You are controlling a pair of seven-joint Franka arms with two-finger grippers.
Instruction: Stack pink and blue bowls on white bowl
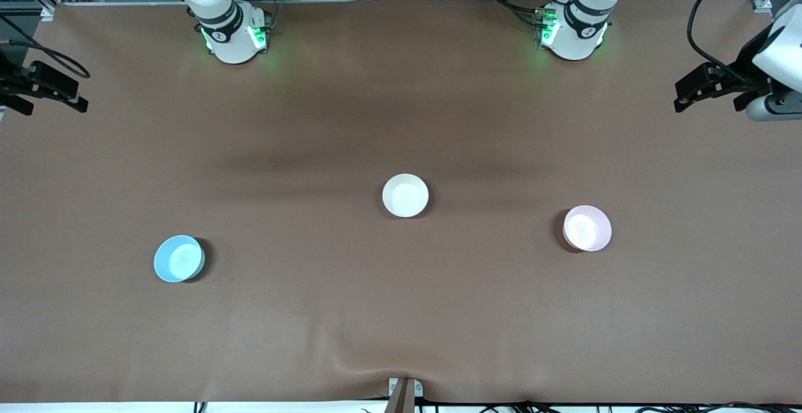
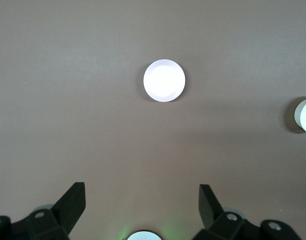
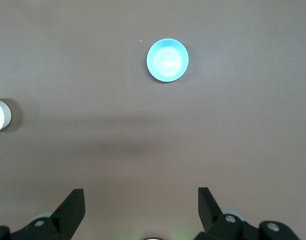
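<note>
The white bowl [image 1: 405, 195] sits upright mid-table. The pink bowl [image 1: 587, 228] stands toward the left arm's end, a little nearer the front camera. The blue bowl [image 1: 179, 258] stands toward the right arm's end, nearer still. All three are apart and empty. My left gripper [image 2: 141, 192] is open and empty, high over the table by its own base, with the pink bowl [image 2: 164, 80] and the white bowl's edge [image 2: 305, 116] in view. My right gripper [image 3: 140, 195] is open and empty, high by its base, with the blue bowl [image 3: 167, 60] in view. Both grippers show clearly in the front view.
The arm bases [image 1: 233, 37] [image 1: 571, 32] stand at the table's back edge. A black gripper hangs over each end of the table [image 1: 44, 87] [image 1: 708, 87]. The brown cover [image 1: 376, 313] is wrinkled at the front edge by a clamp [image 1: 404, 391].
</note>
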